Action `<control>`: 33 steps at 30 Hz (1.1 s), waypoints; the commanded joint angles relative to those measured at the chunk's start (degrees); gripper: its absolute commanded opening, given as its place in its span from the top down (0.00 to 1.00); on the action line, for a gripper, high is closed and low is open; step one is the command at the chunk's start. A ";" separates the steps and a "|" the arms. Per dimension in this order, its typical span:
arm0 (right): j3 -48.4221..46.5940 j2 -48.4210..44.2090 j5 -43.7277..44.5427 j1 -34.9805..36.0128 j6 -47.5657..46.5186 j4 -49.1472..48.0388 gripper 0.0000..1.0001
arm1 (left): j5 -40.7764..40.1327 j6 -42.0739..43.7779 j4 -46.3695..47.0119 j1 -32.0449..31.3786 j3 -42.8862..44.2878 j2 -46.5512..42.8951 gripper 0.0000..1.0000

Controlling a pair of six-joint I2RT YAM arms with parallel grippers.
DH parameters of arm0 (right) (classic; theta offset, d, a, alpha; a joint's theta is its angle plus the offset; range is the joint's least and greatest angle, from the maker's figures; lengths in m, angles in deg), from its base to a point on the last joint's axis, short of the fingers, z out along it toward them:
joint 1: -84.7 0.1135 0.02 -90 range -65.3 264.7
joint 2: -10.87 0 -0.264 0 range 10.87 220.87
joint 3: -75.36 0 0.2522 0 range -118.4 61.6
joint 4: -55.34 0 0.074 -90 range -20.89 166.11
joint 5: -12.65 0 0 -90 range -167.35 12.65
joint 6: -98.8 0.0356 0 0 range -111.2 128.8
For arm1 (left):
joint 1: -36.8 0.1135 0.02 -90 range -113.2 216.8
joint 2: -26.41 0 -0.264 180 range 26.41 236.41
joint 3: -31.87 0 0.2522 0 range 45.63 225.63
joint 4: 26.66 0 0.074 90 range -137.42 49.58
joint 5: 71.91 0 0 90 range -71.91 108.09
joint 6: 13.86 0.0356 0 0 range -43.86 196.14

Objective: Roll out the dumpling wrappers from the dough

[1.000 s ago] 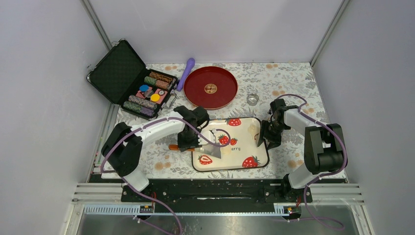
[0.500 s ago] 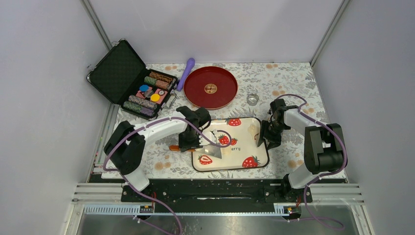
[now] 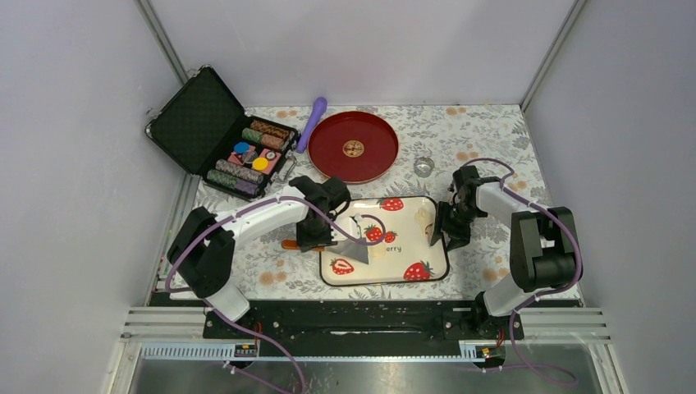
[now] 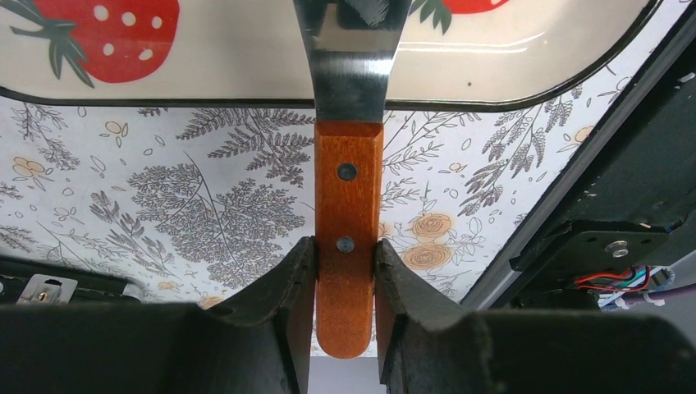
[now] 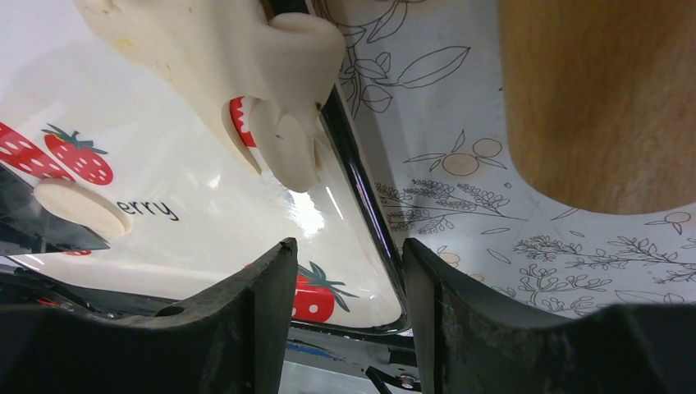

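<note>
While the wooden-handled steel scraper [image 4: 348, 189] is clamped by the left gripper [image 4: 346, 256], blade laid over the white strawberry-print tray [image 4: 230, 57], likely for lifting | right gripper [image 5: 345, 254] jaws apart astride tray rim, nothing gripped | pale cream dough lump [image 5: 205, 49] at tray's right edge | flat round wrapper disc [image 5: 78, 207] mid-tray

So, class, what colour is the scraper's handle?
The handle is reddish-brown wood; best in left wrist view.

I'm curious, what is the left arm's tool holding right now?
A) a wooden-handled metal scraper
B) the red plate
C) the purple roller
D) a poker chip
A: in the left wrist view, the left tool has both fingers pressed against the brown wooden handle of the scraper, whose metal blade reaches over the strawberry tray.
</note>
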 commanded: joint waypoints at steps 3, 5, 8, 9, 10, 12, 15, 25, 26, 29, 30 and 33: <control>-0.45 0.25 -1.53 0.51 -0.30 -0.28 0.44 | -1.21 1.43 -2.06 0.32 3.58 0.34 1.00; -0.54 0.52 -1.62 0.51 -0.36 -0.26 0.47 | -1.22 1.67 -2.11 0.51 3.11 -0.38 1.00; -0.45 0.58 -1.62 0.51 -0.40 -0.35 0.49 | -1.23 2.05 -2.10 0.72 2.53 -0.76 1.00; -0.52 0.66 -1.65 0.57 -0.47 -0.29 0.50 | -1.21 2.25 -2.05 0.76 2.54 -0.65 1.00; -0.54 0.67 -1.67 0.52 -0.54 -0.29 0.50 | -1.21 2.28 -2.10 0.74 2.62 -0.48 1.00; -0.54 0.76 -1.67 0.51 -0.56 -0.27 0.53 | -1.10 2.31 -2.29 0.75 3.15 0.45 1.00; -0.67 0.76 -1.71 0.51 -0.63 -0.21 0.61 | -1.21 2.54 -3.49 0.75 4.71 1.87 1.00; -0.89 0.85 -1.19 0.51 -0.78 -0.09 0.74 | -3.03 3.45 -3.76 2.63 4.28 0.44 1.00; -0.91 0.90 -1.19 0.51 -0.83 -0.16 0.74 | -2.99 3.57 -3.79 2.88 4.11 0.18 1.00; -0.80 0.83 -1.13 0.51 -0.83 -0.17 0.75 | -3.10 3.54 -3.54 3.19 4.16 0.39 1.00; -0.86 0.79 -1.06 0.50 -0.84 -0.16 0.76 | -3.14 3.54 -3.56 3.21 4.23 0.69 1.00; -0.88 0.90 -1.01 0.51 -0.87 -0.16 0.79 | -3.26 3.42 -3.86 3.34 4.80 1.30 1.00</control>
